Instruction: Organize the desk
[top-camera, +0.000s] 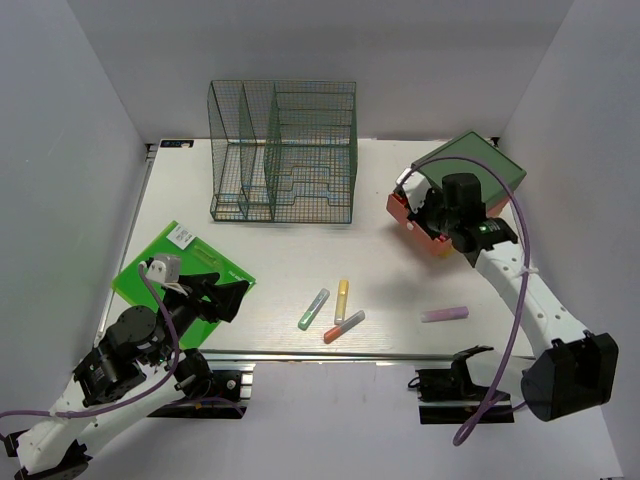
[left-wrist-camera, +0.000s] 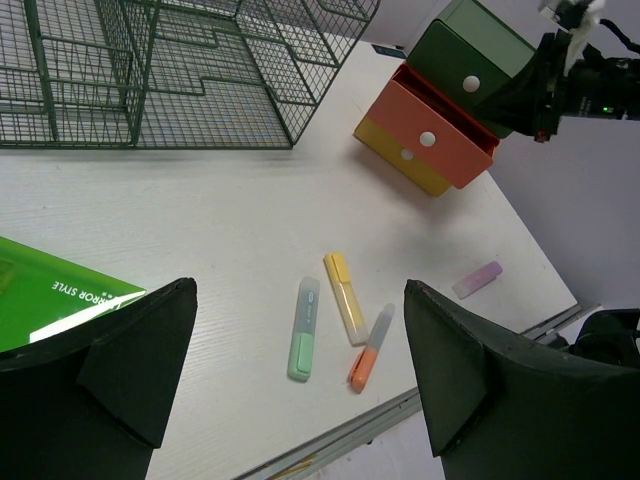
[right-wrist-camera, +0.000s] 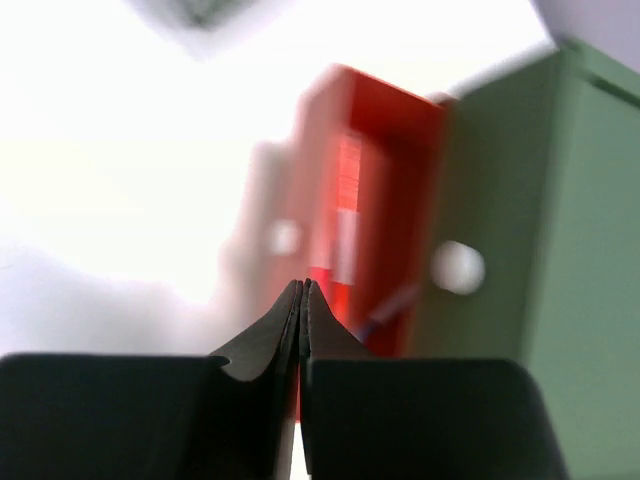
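The white desk (top-camera: 290, 250) carries a green highlighter (top-camera: 314, 309), a yellow one (top-camera: 342, 299), an orange one (top-camera: 344, 326) and a purple one (top-camera: 445, 314). These also show in the left wrist view: green (left-wrist-camera: 303, 329), yellow (left-wrist-camera: 345, 297), orange (left-wrist-camera: 370, 349), purple (left-wrist-camera: 477, 280). My left gripper (top-camera: 235, 297) is open and empty over a green book (top-camera: 180, 270). My right gripper (top-camera: 432, 222) is shut with nothing between its fingers, right at the drawer box (top-camera: 460, 190), whose red drawer (right-wrist-camera: 350, 200) is pulled out.
A green wire-mesh rack (top-camera: 283, 150) stands at the back middle. The drawer box (left-wrist-camera: 450, 90) has a green top drawer, a red middle one and a yellow bottom one. The aluminium rail (top-camera: 330, 356) runs along the near edge.
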